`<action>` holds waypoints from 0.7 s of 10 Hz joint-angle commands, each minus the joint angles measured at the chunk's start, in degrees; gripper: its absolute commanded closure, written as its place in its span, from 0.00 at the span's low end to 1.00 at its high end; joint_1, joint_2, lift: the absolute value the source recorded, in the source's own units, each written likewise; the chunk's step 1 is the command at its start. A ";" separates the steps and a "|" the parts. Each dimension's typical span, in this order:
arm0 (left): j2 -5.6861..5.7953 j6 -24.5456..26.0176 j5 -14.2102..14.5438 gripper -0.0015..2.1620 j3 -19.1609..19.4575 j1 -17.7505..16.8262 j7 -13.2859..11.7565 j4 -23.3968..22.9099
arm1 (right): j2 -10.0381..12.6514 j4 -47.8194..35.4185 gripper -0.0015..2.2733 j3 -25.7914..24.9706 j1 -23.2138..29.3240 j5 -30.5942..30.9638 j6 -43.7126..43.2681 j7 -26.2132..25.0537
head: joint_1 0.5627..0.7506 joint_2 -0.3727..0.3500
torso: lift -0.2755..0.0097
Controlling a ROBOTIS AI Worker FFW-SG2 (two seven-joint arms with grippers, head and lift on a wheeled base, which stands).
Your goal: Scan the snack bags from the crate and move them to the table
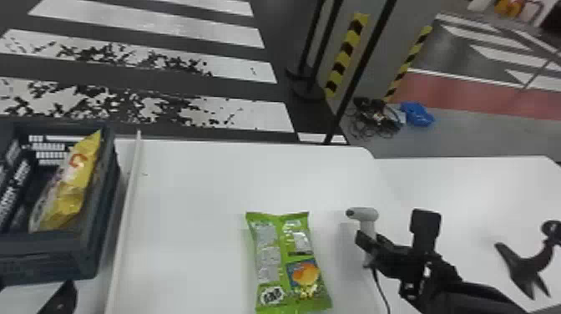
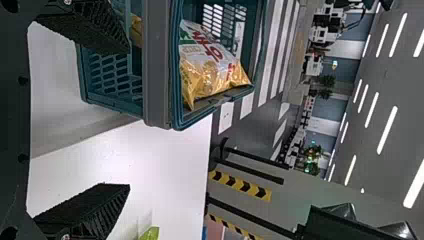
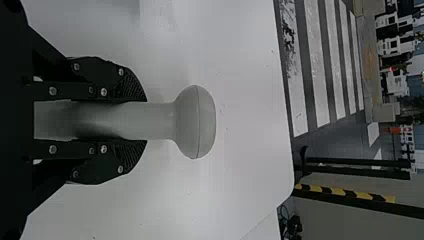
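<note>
Head view: you've got the scanner (image 1: 362, 214) clamped in your right claw (image 1: 367, 247), left claw (image 1: 35, 284) spread wide near the crate (image 1: 54, 242).

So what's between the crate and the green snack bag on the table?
In the head view, a long pale strip runs beside the crate, then bare white tabletop reaches to the green snack bag.

In the head view we see the white table (image 1: 188, 188) brightly lit, a soft shadow toward eight o'clock from the scanner (image 1: 367, 214), and small glints on the green bag (image 1: 267, 250). Ceiling lights (image 2: 387, 130) glare white in our left wrist view.
</note>
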 commanded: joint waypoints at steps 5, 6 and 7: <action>-0.25 0.24 -0.21 0.02 -0.40 -0.26 0.21 -0.18 | -0.59 4.48 0.73 1.44 -2.01 1.21 -2.66 0.06 | 0.70 0.09 | 0.63; -0.25 0.24 -0.56 0.02 -0.84 -0.44 0.21 -0.18 | -0.59 4.48 0.56 1.27 -2.01 1.30 -2.66 0.06 | 0.70 0.09 | 0.63; -0.43 0.24 -0.65 0.02 -0.84 -0.53 0.30 -0.09 | -0.67 4.48 0.31 1.27 -1.65 1.30 -2.84 0.06 | 0.70 0.08 | 0.63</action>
